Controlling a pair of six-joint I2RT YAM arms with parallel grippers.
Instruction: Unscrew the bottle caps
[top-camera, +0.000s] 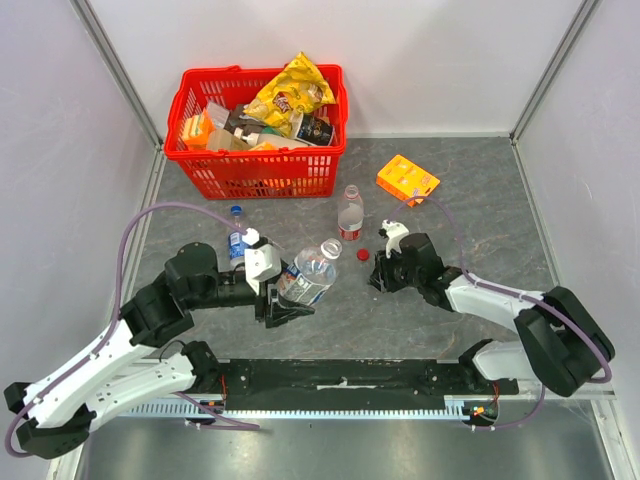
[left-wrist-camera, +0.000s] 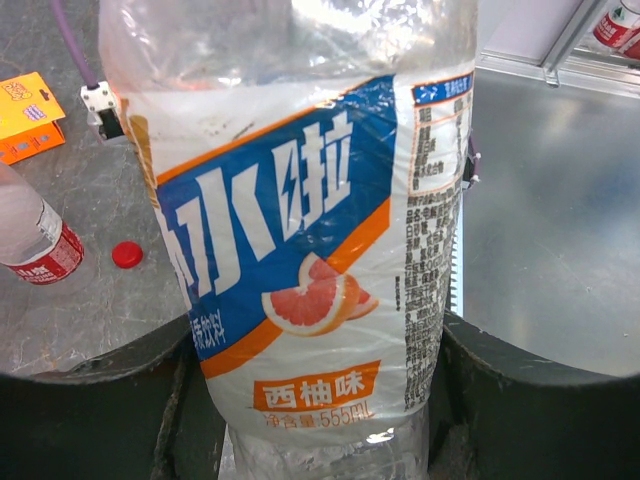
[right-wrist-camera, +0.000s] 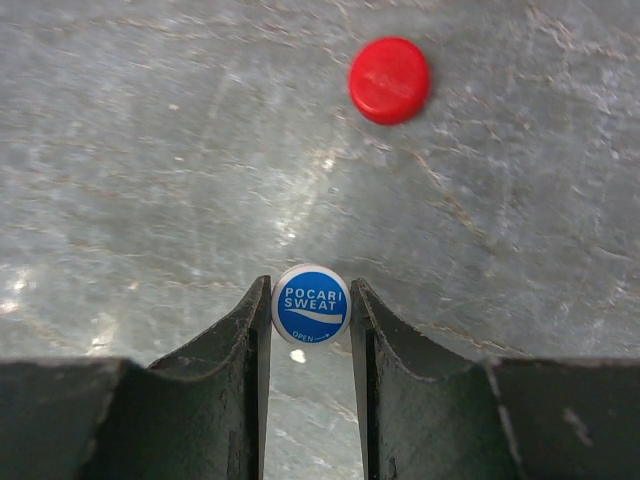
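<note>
On the grey table (top-camera: 480, 200), a red cap (right-wrist-camera: 389, 79) lies loose just ahead of the right gripper (right-wrist-camera: 310, 300), which pinches a blue-topped cap (right-wrist-camera: 311, 306), while the left gripper (left-wrist-camera: 320, 410), off to its left, clasps the blue-labelled bottle (left-wrist-camera: 300, 230).

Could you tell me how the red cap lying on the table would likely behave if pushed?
The red cap lies flat on the smooth grey table, so it would probably slide rather than roll. It looks small and plastic, so it is likely very light and easily flicked away. Its low profile may make pinching awkward.
</note>
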